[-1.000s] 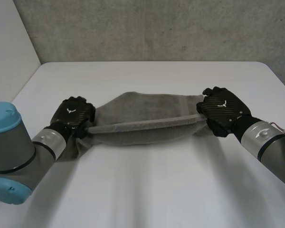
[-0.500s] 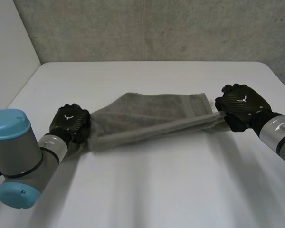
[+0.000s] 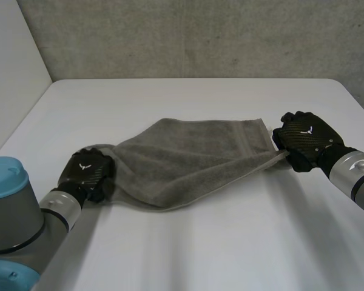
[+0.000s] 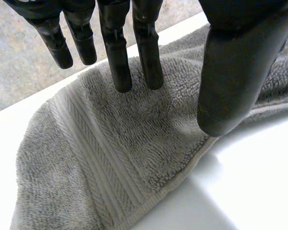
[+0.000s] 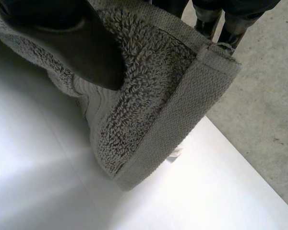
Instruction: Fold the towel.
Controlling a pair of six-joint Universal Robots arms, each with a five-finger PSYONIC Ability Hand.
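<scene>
A grey towel (image 3: 188, 160) lies loosely spread across the middle of the white table (image 3: 200, 242), its near edge sagging onto the tabletop. My left hand (image 3: 88, 173) rests at the towel's left end. In the left wrist view its fingers (image 4: 117, 52) are straight and stand apart from the thumb, above the towel's banded end (image 4: 110, 158), holding nothing. My right hand (image 3: 303, 140) is at the towel's right corner. There its thumb (image 5: 72, 38) presses the folded corner of the towel (image 5: 149, 110) against the fingers and lifts it slightly off the table.
A grey concrete wall (image 3: 200, 36) stands behind the table's far edge. A small white label (image 5: 174, 154) hangs under the held corner. Bare tabletop stretches in front of the towel, toward me.
The left hand has opened and let go of its end, drawing back toward me. The taut near edge has dropped and the towel has slumped onto the table. The right hand keeps its grip.
</scene>
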